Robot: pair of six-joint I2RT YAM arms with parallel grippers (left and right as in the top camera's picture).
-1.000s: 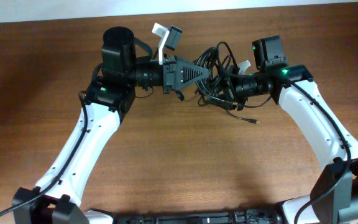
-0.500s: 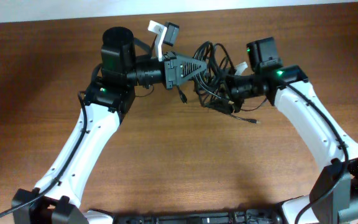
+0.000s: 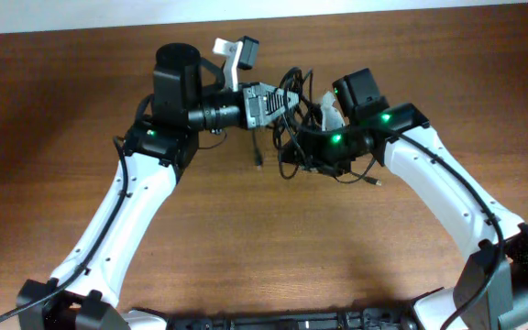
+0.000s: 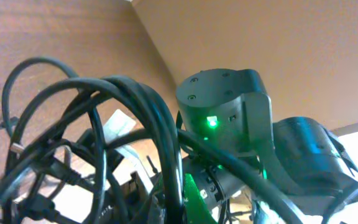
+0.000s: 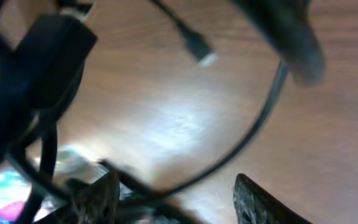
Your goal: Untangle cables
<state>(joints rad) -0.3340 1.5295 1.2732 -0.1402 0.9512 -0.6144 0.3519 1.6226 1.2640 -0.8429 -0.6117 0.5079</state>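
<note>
Cables [image 3: 293, 137] in a tangle between left fingers [image 3: 282, 96] and right fingers [image 5: 257, 202]

Brown wood-grain table [image 3: 264, 257]; pale strip [image 3: 62, 14] along far edge.

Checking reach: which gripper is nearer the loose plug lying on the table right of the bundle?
Right. The right gripper is in the cables just left of the plug; the left gripper is farther, at the bundle's top edge.
</note>
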